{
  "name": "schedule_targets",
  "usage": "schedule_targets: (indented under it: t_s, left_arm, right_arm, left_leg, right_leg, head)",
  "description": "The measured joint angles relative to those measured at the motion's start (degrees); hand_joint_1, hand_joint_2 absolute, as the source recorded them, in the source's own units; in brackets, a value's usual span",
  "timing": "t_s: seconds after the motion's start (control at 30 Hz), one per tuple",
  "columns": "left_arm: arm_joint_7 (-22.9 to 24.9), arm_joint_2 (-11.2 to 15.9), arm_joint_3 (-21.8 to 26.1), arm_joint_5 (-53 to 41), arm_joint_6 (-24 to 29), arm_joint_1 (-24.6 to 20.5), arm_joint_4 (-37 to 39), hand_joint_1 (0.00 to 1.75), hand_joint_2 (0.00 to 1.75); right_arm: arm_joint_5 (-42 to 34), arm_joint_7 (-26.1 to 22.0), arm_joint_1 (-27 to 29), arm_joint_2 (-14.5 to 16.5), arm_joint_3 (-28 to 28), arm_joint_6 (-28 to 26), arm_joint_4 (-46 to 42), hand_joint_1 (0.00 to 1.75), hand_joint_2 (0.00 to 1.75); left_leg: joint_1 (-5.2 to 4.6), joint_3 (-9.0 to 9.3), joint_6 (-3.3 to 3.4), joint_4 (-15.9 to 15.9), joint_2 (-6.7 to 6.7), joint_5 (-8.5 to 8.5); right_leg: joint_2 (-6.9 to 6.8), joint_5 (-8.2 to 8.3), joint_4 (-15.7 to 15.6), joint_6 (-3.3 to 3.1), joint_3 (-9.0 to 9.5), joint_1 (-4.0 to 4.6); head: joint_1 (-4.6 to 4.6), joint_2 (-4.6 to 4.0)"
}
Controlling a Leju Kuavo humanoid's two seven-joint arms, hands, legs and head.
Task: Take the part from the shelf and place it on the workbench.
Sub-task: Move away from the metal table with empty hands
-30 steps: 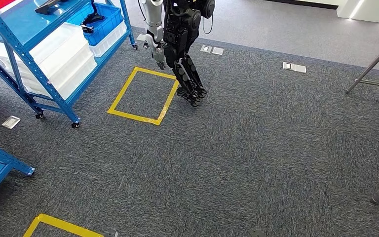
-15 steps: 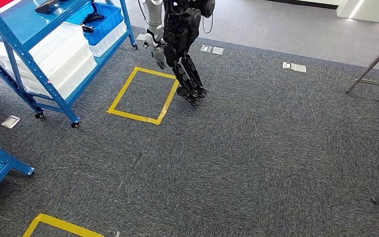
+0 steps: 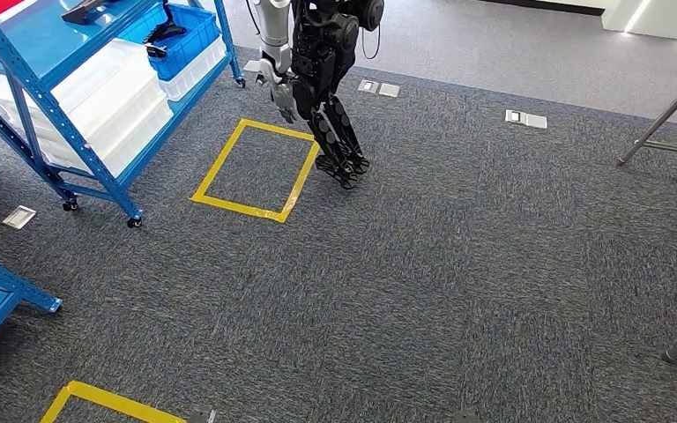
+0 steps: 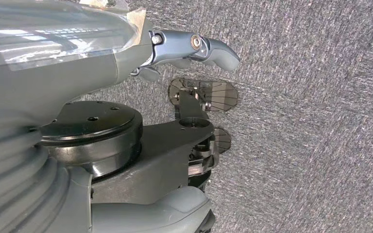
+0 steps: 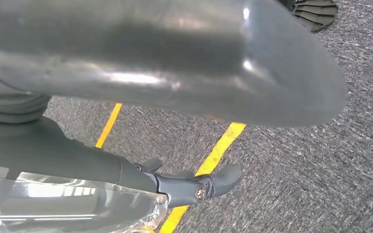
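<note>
A blue wheeled shelf (image 3: 46, 107) stands at the upper left of the head view. Its lower level carries a blue bin (image 3: 181, 35) with a dark part (image 3: 164, 33) in it, and white bins (image 3: 110, 92). A black-legged humanoid body with a silver arm stands just right of the shelf. My right hand (image 3: 276, 90) hangs beside it with nothing in it. In the right wrist view my right hand (image 5: 194, 187) hangs over carpet with thumb and fingers apart. My left hand (image 4: 184, 48) also hangs over carpet, thumb stretched out, holding nothing.
A yellow taped square (image 3: 238, 208) marks the carpet beside the robot's feet, and its yellow tape (image 5: 213, 155) runs under my right hand. Another taped corner (image 3: 106, 401) lies at the bottom left. A second blue frame (image 3: 0, 286), floor plates (image 3: 525, 120) and a slanted metal pole (image 3: 661, 119) ring the carpet.
The hanging silver arm and hand by the shelf have swung slightly up and to the left. The shelf and bins have not moved.
</note>
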Motion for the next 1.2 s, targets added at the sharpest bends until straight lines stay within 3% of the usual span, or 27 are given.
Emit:
schedule_targets:
  t_s: [0.63,0.93,1.2]
  left_arm:
    - [0.34,0.01,0.02,-0.32,0.05,-0.27,0.0,0.0,1.75]
    - [0.35,0.01,0.02,-0.33,0.15,-0.3,0.0,0.0,1.75]
    - [0.34,0.01,0.02,-0.44,0.19,-0.35,0.0,0.0,1.75]
  right_arm:
    - [2.01,-0.3,-0.04,-0.03,-0.31,-0.09,0.0,0.0,0.0]
    - [2.13,-0.3,-0.06,-0.03,-0.39,-0.09,0.0,0.0,0.0]
    - [1.56,-0.3,-0.05,-0.05,-1.28,-0.09,0.0,0.0,0.0]
  left_leg:
    - [0.0,0.09,0.01,-0.24,0.0,0.03]
    - [0.0,2.31,0.04,-2.21,0.0,0.29]
    - [0.0,2.34,-0.04,-2.26,0.01,0.16]
  right_leg:
    - [0.0,0.02,-0.28,0.01,0.13,0.0]
    - [-0.01,0.26,-2.31,-0.07,2.41,0.0]
    - [0.0,0.2,-2.37,-0.07,2.43,0.0]
  head:
    - [0.0,-0.01]
    - [0.01,-0.01]
    - [0.0,0.0]
